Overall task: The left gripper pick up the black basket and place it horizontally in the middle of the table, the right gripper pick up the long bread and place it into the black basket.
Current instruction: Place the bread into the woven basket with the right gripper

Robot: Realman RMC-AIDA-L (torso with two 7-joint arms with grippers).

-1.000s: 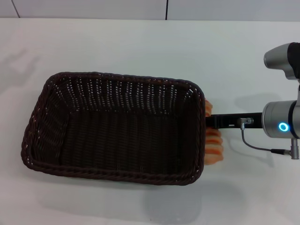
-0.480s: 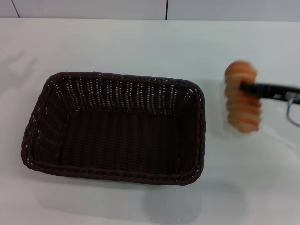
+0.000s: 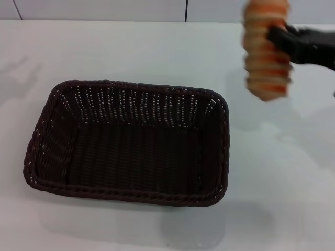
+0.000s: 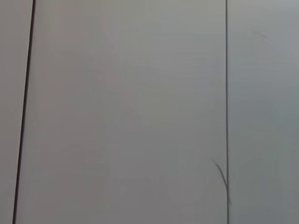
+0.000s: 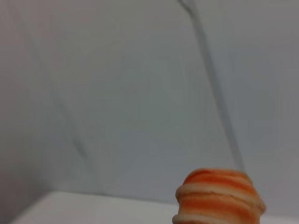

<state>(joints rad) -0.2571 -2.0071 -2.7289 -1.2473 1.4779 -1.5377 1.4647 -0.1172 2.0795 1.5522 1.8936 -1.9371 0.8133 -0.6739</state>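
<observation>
The black basket [image 3: 128, 144] lies lengthwise in the middle of the white table [image 3: 131, 52], and nothing is inside it. My right gripper [image 3: 276, 37] is shut on the long bread [image 3: 266, 52] and holds it high in the air, to the right of the basket and beyond its far right corner. The bread hangs with its orange-striped side showing. One end of the bread shows in the right wrist view [image 5: 218, 196]. My left gripper is out of view; its wrist view shows only a grey wall.
A grey panelled wall [image 3: 104, 9] runs behind the table's far edge. Bare white tabletop surrounds the basket on all sides.
My right gripper has lifted the long bread from the table beside the basket's right wall, up and away from me. The basket has not moved.
</observation>
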